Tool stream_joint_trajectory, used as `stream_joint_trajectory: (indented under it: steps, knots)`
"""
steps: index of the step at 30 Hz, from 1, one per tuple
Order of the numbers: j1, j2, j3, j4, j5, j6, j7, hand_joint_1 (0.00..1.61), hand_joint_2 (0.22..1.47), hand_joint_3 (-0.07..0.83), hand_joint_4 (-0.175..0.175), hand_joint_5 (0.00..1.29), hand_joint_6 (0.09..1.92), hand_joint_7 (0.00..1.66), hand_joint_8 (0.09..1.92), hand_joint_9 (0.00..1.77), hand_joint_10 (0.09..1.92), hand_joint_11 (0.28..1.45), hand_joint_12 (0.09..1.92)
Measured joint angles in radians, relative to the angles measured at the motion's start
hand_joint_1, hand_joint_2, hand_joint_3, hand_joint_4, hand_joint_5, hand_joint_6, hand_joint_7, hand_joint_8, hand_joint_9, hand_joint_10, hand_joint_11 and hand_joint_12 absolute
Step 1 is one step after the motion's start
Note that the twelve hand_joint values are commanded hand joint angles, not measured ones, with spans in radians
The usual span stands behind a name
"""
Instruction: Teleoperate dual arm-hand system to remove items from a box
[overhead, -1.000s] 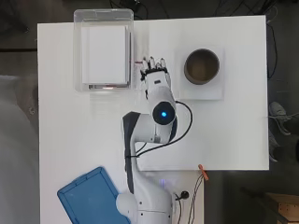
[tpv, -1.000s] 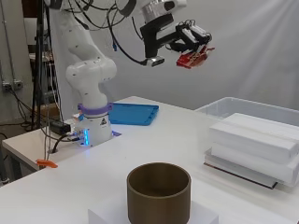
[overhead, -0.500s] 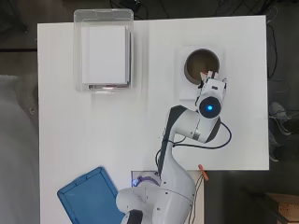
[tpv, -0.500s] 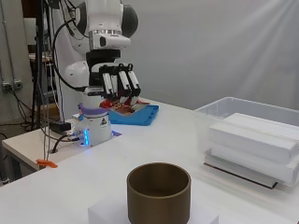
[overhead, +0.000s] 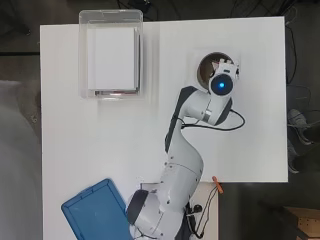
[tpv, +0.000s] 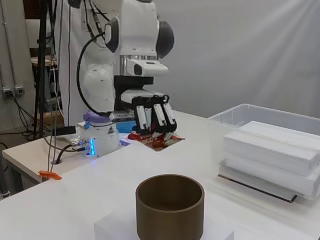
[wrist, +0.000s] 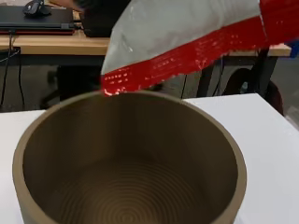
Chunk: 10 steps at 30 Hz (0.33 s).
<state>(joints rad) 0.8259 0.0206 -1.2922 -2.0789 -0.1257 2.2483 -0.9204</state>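
A brown pot is seen nearest in the side view, set on a white block. Behind and above it the hand is held with fingers curled round a red and silver packet. Farther back, a clear box filled with white slabs is placed on the table

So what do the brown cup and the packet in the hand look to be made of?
Brown cup: matte, with fine concentric ridges on its floor, probably printed plastic. Packet, pinched by the hand: thin crinkled film, silvery with a glossy red band, likely foil or plastic wrapper.
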Motion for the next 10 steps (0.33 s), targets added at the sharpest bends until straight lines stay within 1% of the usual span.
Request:
stream_joint_trajectory:
  steps: [3,9,10]
  knots:
    - [-0.039,0.069,0.040,0.057,0.041,-0.010,-0.006,0.97,1.16,0.000,0.175,0.89,1.12,1.24,1.92,1.51,1.92,1.06,1.81]
    - [-0.378,0.271,0.295,0.193,0.136,-0.052,-0.023,0.97,1.17,0.001,0.175,0.88,1.13,1.27,1.92,1.51,1.92,1.05,1.79]
    - [-0.426,0.308,0.343,0.215,0.151,-0.059,-0.027,0.80,1.14,-0.004,0.104,0.69,0.80,1.04,1.39,1.24,1.42,0.85,1.30]
